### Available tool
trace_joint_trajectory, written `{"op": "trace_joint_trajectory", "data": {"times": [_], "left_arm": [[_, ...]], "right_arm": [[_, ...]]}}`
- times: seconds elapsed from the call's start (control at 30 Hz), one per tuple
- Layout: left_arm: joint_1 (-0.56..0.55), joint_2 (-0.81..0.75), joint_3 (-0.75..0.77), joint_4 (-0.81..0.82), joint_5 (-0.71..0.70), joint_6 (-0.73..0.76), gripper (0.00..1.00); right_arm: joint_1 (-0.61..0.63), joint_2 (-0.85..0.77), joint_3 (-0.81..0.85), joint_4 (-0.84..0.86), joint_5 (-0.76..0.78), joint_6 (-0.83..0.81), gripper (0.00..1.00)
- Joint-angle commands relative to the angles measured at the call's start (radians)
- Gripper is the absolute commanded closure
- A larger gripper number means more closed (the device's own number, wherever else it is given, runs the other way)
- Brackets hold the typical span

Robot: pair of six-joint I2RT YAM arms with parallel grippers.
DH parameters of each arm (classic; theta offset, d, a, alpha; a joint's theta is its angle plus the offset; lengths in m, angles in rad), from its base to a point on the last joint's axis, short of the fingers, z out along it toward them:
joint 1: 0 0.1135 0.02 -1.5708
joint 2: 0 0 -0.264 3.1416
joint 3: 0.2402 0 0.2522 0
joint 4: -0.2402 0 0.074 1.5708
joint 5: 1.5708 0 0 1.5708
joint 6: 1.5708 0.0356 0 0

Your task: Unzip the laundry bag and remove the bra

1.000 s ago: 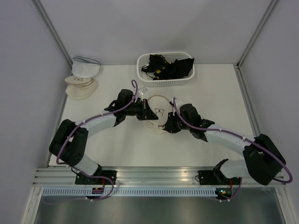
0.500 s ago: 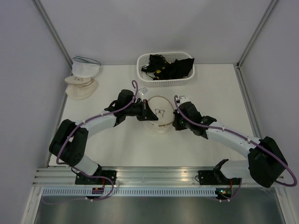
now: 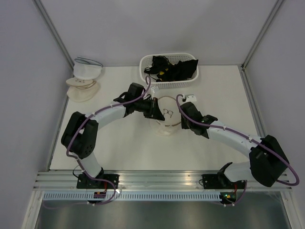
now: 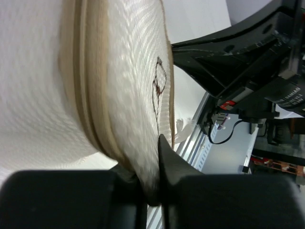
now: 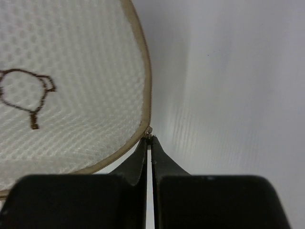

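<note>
The laundry bag (image 3: 165,125), a round cream mesh pouch with a beige zip rim, sits tilted between the two grippers in the middle of the table. My left gripper (image 3: 156,110) is shut on the bag's left edge. In the left wrist view the mesh (image 4: 124,71) is pinched between its fingers (image 4: 151,164). My right gripper (image 5: 149,141) is shut on the small metal zip pull (image 5: 149,136) at the rim of the bag (image 5: 71,95), on the bag's right side (image 3: 180,123). The bra is hidden.
A white basket (image 3: 148,78) of black garments stands at the back centre, just behind the left wrist. Stacked cream and white dome pouches (image 3: 83,82) lie at the back left. Grey walls close the table on three sides.
The left gripper has barely moved, and the bag tilts. The right gripper has shut on the zip pull and shifted slightly right.
</note>
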Motion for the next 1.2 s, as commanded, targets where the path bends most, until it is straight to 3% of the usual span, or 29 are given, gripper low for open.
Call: {"op": "trace_joint_trajectory", "data": {"times": [0.0, 0.03, 0.13, 0.27, 0.37, 0.4, 0.43, 0.63, 0.9, 1.17], "left_arm": [[0.003, 0.024, 0.091, -0.143, -0.074, 0.097, 0.71], [0.004, 0.026, 0.100, -0.142, -0.179, 0.085, 0.55], [0.004, -0.008, 0.113, -0.140, -0.385, 0.022, 0.36], [0.003, -0.133, 0.018, -0.111, -0.578, -0.103, 0.27], [0.000, -0.267, -0.114, -0.013, -0.583, -0.209, 0.20], [0.000, -0.290, -0.145, 0.019, -0.571, -0.231, 0.19], [-0.009, -0.308, -0.172, 0.038, -0.542, -0.249, 0.17], [-0.088, -0.345, -0.294, 0.127, -0.452, -0.377, 0.16], [-0.143, -0.290, -0.369, 0.291, -0.373, -0.513, 0.19], [-0.148, -0.315, -0.383, 0.299, -0.415, -0.533, 0.28]], "right_arm": [[-0.015, -0.056, 0.004, -0.037, 0.056, -0.052, 1.00], [-0.015, -0.064, -0.005, -0.037, 0.033, -0.053, 0.99], [-0.015, -0.096, -0.026, -0.026, -0.080, -0.067, 1.00], [-0.015, -0.108, -0.051, 0.000, -0.272, -0.089, 1.00], [-0.014, -0.086, -0.071, 0.070, -0.582, -0.115, 1.00], [-0.012, -0.081, -0.071, 0.071, -0.583, -0.119, 1.00], [-0.012, -0.073, -0.080, 0.113, -0.702, -0.124, 0.99], [-0.003, -0.052, -0.076, 0.215, -0.827, -0.103, 0.99], [-0.002, -0.059, -0.091, 0.316, -0.821, -0.041, 1.00], [0.000, -0.067, -0.094, 0.295, -0.791, -0.053, 1.00]]}}
